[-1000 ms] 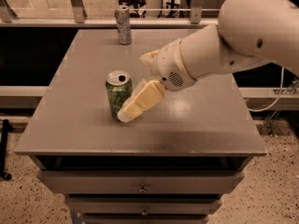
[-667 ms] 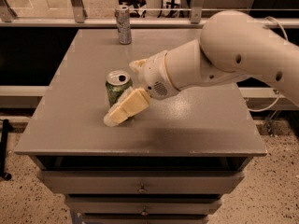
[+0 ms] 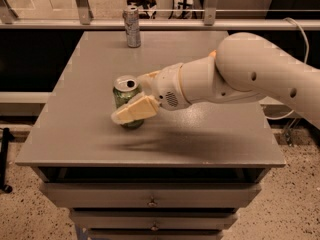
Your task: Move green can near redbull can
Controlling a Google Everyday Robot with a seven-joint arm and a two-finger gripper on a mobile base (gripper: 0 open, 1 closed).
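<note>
One pincer (image 3: 126,103) at one of two cans (image 3: 121,94) (image 3: 132,27)

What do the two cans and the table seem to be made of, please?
The green can looks like thin metal, likely aluminium: shiny silver top, printed sides. The redbull can too: silver-grey sheen. The table seems painted metal or laminate, matte grey; hard to say. The hand, at the green can, looks like smooth cream plastic.
</note>
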